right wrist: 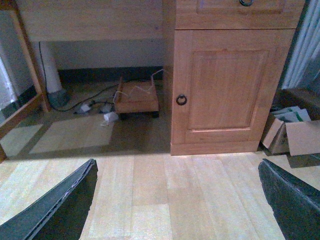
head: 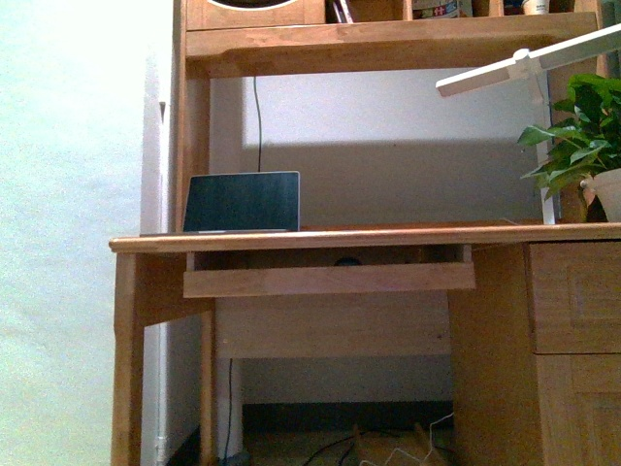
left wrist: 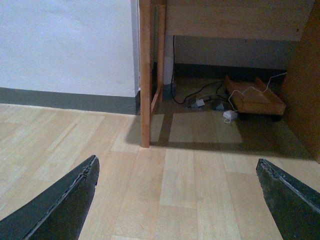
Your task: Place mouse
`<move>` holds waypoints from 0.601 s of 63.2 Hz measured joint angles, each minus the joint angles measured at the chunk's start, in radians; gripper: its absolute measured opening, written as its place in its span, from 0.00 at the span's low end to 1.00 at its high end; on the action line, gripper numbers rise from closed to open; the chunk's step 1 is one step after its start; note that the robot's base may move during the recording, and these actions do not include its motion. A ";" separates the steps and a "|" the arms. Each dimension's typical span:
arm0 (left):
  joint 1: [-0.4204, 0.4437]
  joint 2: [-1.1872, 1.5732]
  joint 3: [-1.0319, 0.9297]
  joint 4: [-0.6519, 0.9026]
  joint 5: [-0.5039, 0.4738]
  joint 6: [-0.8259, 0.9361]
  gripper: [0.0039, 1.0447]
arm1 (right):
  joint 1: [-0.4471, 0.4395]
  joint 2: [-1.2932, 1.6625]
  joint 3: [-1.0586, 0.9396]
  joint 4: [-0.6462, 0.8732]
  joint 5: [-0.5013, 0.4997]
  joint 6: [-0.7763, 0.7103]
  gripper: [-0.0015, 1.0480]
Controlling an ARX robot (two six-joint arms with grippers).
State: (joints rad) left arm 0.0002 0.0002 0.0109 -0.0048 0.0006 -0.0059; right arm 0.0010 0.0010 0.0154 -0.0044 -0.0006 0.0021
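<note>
In the front view a small dark rounded shape, the mouse (head: 347, 260), peeks over the front lip of the desk's pull-out tray (head: 330, 280); most of it is hidden. Neither arm shows in that view. My left gripper (left wrist: 176, 167) is open, low over bare wooden floor, facing the desk's left leg (left wrist: 145, 75). Nothing lies between its dark fingers (left wrist: 65, 205). My right gripper (right wrist: 177, 167) is also open and empty above the floor, in front of the desk's cabinet door (right wrist: 230, 85).
An open laptop (head: 243, 202) stands on the desktop (head: 408, 236) at the left, a potted plant (head: 582, 136) at the right under a white lamp arm (head: 524, 63). Under the desk lie cables and a low wooden stand (left wrist: 255, 97). Cardboard boxes (right wrist: 292, 132) sit right of the cabinet.
</note>
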 joint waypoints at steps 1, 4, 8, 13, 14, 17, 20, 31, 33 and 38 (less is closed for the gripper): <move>0.000 0.000 0.000 0.000 0.000 0.000 0.93 | 0.000 0.000 0.000 0.000 0.000 0.000 0.93; 0.000 0.000 0.000 0.000 0.000 0.000 0.93 | 0.000 0.000 0.000 0.000 0.000 0.000 0.93; 0.000 0.000 0.000 0.000 0.000 0.000 0.93 | 0.000 0.000 0.000 0.000 0.000 0.000 0.93; 0.000 0.000 0.000 0.000 0.000 0.000 0.93 | 0.000 0.000 0.000 0.000 0.000 0.000 0.93; 0.000 0.000 0.000 0.000 0.000 0.000 0.93 | 0.000 0.000 0.000 0.000 0.000 0.000 0.93; 0.000 0.000 0.000 0.000 0.000 0.000 0.93 | 0.000 0.000 0.000 0.000 0.000 0.000 0.93; 0.000 0.000 0.000 0.000 0.000 0.000 0.93 | 0.000 0.000 0.000 0.000 0.000 0.000 0.93; 0.000 0.000 0.000 0.000 0.000 0.000 0.93 | 0.000 0.000 0.000 0.000 0.000 0.000 0.93; 0.000 0.000 0.000 0.000 0.000 0.000 0.93 | 0.000 0.000 0.000 0.000 0.000 0.000 0.93; 0.000 0.000 0.000 0.000 0.000 0.000 0.93 | 0.000 0.000 0.000 0.000 0.000 0.000 0.93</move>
State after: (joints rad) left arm 0.0002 0.0002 0.0109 -0.0048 0.0006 -0.0059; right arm 0.0010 0.0010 0.0154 -0.0044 -0.0006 0.0021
